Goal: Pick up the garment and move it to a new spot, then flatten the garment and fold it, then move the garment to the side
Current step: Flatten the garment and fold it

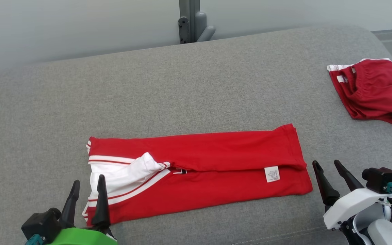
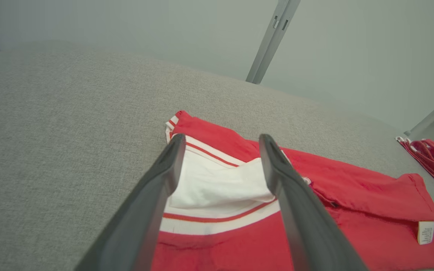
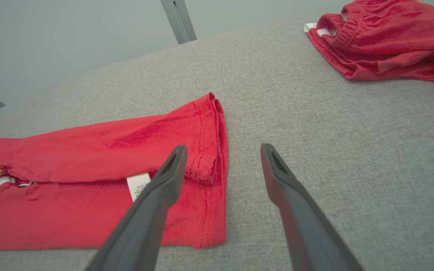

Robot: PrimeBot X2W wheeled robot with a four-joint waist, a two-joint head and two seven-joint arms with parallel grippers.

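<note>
The garment [image 1: 209, 170] is a red piece with white striped trim and a small white label, lying folded into a long strip across the grey cushion; it also appears in the wrist views [image 2: 337, 210] [image 3: 100, 180]. My left gripper [image 1: 87, 185] stands open at the strip's left, white-trimmed end, fingers over the cloth edge with nothing between them [image 2: 220, 141]. Just off the strip's right end, my right gripper [image 1: 327, 166] is open and empty, both fingers over the bare grey surface.
A second red garment [image 1: 373, 90] lies crumpled at the far right edge of the cushion [image 1: 182, 85]. A grey metal post [image 1: 191, 20] rises behind the cushion's back edge. The grey surface stretches wide behind the strip.
</note>
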